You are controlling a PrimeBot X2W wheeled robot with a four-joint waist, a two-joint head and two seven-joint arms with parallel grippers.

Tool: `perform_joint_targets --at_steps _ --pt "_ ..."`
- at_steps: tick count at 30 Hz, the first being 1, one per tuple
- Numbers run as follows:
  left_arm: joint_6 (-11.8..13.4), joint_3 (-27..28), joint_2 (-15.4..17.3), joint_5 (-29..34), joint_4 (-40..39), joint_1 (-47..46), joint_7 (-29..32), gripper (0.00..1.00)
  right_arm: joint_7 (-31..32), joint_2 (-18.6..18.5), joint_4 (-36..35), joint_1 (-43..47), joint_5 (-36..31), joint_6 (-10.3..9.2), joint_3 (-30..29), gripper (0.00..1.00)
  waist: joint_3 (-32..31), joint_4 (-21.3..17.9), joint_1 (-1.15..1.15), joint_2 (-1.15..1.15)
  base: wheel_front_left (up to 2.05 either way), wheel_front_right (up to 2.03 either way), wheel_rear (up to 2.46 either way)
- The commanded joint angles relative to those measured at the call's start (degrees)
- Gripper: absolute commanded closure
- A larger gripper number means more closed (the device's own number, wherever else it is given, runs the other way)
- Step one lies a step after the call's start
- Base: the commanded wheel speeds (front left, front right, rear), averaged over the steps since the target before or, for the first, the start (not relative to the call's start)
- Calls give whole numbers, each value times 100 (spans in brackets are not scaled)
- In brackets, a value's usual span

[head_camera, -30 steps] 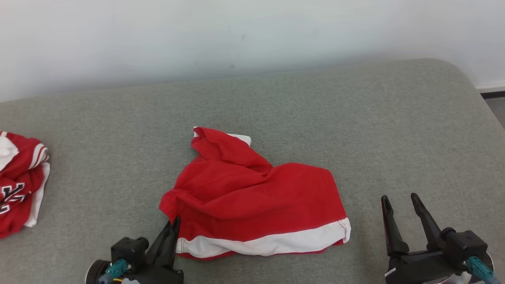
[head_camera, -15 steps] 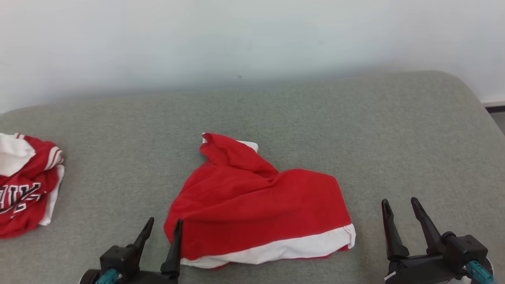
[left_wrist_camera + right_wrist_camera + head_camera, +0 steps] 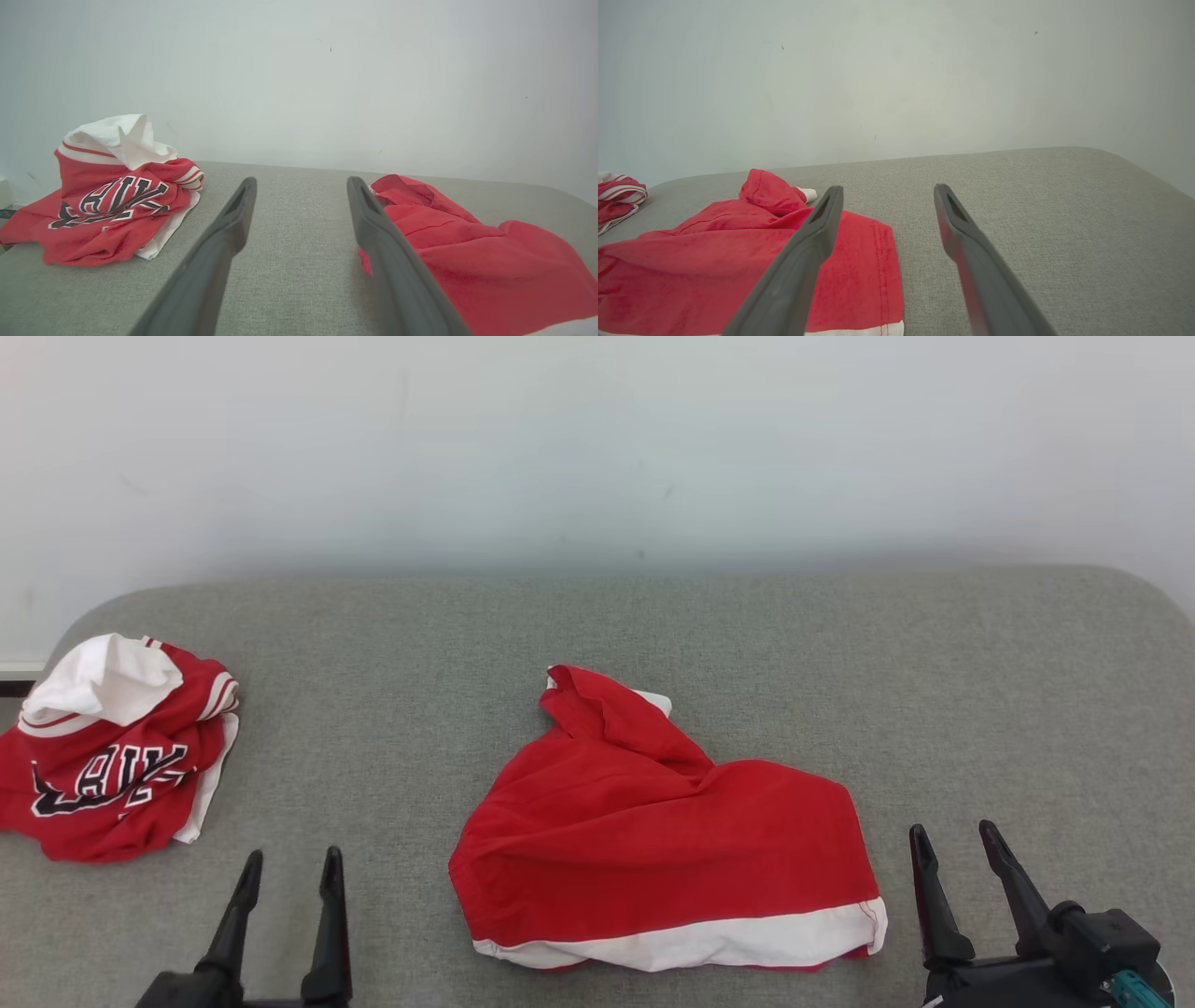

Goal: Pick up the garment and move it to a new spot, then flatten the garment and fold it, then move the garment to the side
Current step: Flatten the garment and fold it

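Observation:
The garment is a pair of red shorts with a white hem band, lying rumpled in the middle of the grey padded surface; one red-and-white corner sticks up at its far side. It also lies at the right in the left wrist view and at the lower left in the right wrist view. My left gripper stands open at the lower left, a short way left of the shorts, holding nothing. My right gripper stands open just right of the white hem, apart from the cloth.
A crumpled red and white jersey with black lettering lies at the surface's far left edge, also in the left wrist view. A pale wall rises behind the surface. Bare grey padding stretches to the right of the shorts.
My left gripper opened and let go of the shorts' left edge, then drew back to the left. The head camera has tilted up and turned left, shifting the whole picture.

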Motion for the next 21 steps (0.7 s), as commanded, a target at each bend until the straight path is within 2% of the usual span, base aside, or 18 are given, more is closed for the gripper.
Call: perform_joint_targets --at_steps 1,13,21 --pt "0 87 -28 149 -101 154 -18 0 -2 -36 -27 56 -20 -13 -14 0 -43 27 0 0 0 0 0" --pt "-71 361 -239 422 -221 588 -18 0 -2 -83 -20 210 -48 -13 1 0 -87 -30 0 0 0 0 0" --pt "-18 456 -302 514 -253 635 -18 0 -2 -100 -153 360 -105 -13 -20 0 -110 -46 0 0 0 0 0"
